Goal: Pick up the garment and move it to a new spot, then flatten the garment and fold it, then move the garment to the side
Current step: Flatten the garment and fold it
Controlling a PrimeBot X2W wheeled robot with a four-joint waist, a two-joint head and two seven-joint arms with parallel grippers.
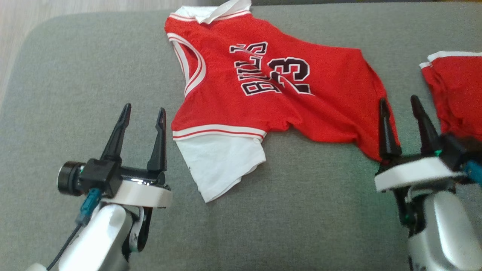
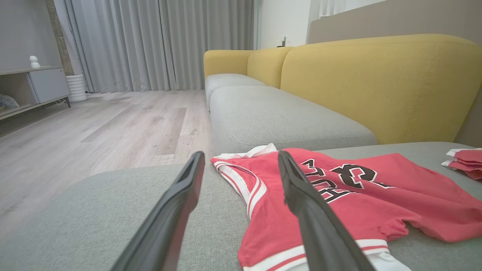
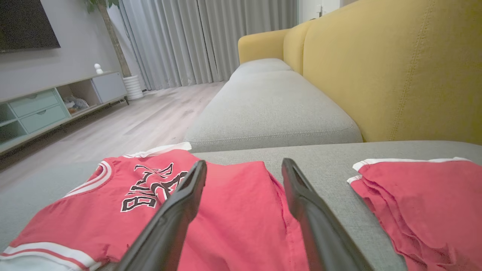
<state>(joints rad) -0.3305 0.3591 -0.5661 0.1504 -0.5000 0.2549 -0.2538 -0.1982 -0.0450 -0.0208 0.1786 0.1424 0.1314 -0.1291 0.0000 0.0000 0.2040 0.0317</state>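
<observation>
The garment (image 1: pixel 263 86) is a red jersey with white trim, black "BULLS 23" lettering and white sleeves, spread rumpled on the grey cushion (image 1: pixel 75 75). My left gripper (image 1: pixel 145 113) stands open just left of the near white sleeve (image 1: pixel 222 165), nothing between its fingers. My right gripper (image 1: pixel 400 101) is open over the jersey's hem at the right. In the left wrist view the jersey (image 2: pixel 376 195) lies ahead of the left gripper (image 2: pixel 241 158), to its right. The right wrist view has the right gripper (image 3: pixel 244 165) above the jersey (image 3: pixel 233 210).
A second red piece with white trim (image 1: pixel 457 90) lies folded at the right edge of the cushion, also seen as red cloth (image 3: pixel 421 203) beside the right gripper. Yellow sofa backrests (image 2: pixel 376 86) rise beyond; wooden floor (image 2: pixel 113 124) lies past the cushion's far edge.
</observation>
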